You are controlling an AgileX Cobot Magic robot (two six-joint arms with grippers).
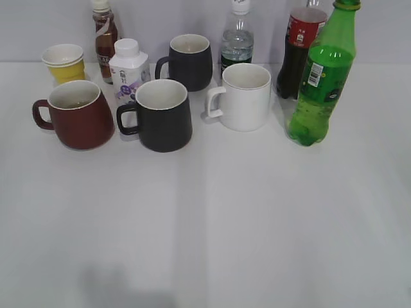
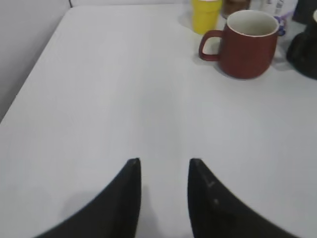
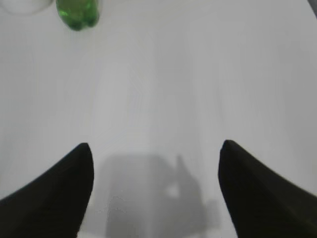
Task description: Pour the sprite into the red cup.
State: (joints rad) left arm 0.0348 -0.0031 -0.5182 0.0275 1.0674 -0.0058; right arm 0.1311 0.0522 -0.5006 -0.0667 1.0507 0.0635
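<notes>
The sprite [image 1: 321,80], a tall green bottle with its green cap on, stands upright at the right of the white table; its base shows at the top left of the right wrist view [image 3: 78,14]. The red cup [image 1: 78,115] stands at the left with its handle to the left; it also shows in the left wrist view [image 2: 248,43]. My left gripper [image 2: 163,162] is open and empty over bare table, well short of the red cup. My right gripper [image 3: 156,146] is wide open and empty, far from the sprite. Neither gripper shows in the exterior view.
Two black mugs [image 1: 163,115] [image 1: 189,61] and a white mug [image 1: 244,96] stand between cup and sprite. Behind are a yellow paper cup [image 1: 64,63], a white carton [image 1: 127,74], a brown tea bottle [image 1: 104,35], a clear bottle [image 1: 237,38] and a cola bottle [image 1: 298,48].
</notes>
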